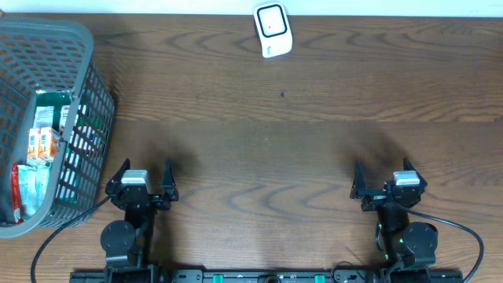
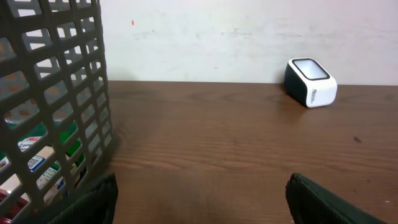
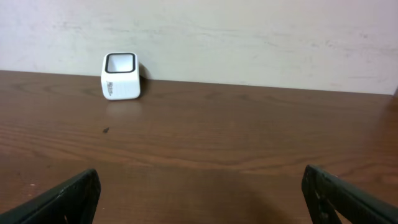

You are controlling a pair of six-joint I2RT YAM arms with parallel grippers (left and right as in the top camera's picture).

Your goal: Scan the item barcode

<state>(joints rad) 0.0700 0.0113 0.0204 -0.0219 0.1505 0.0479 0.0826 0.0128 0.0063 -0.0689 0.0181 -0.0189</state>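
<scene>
Left gripper (image 2: 199, 208) sits closest to the lens in the left wrist view: its jaws show as two dark wedges in the bottom corners, spread wide w/ only bare wood btwn them. Released, holding nothing. Right gripper (image 3: 202, 205) reads the same in its own wrist view: jaws far apart, empty, bare table (image 3: 217, 143) in the gap.

From overhead both hang well above the wood nr the front edge of the table, L one toward the front-left corner, R one toward the front-right, well apart from each other, both pointing at the far edge.

Just left of the L one stands a grey plastic basket (image 1: 94, 118) w/ lattice walls. It runs along the left edge from the far-left corner down to about level w/ that gripper. Its wall is near the L jaw; can't tell if they touch.

Inside the basket lie the packets (image 1: 43, 143): small orange-and-white ones, a green one beyond them toward the far side, a red-and-white one at the near end. Green and white packs also show through the lattice in the left wrist view. Print too small to read, barcode not made out.

The scanner (image 1: 272, 30), a small white box w/ a dark window on top, stands at the far edge approx mid-table, turned a little askew, well apart from basket and both grippers. A dark speck (image 1: 282, 94) marks the wood in front of it. Pale wall (image 2: 217, 37) rises behind the far edge
</scene>
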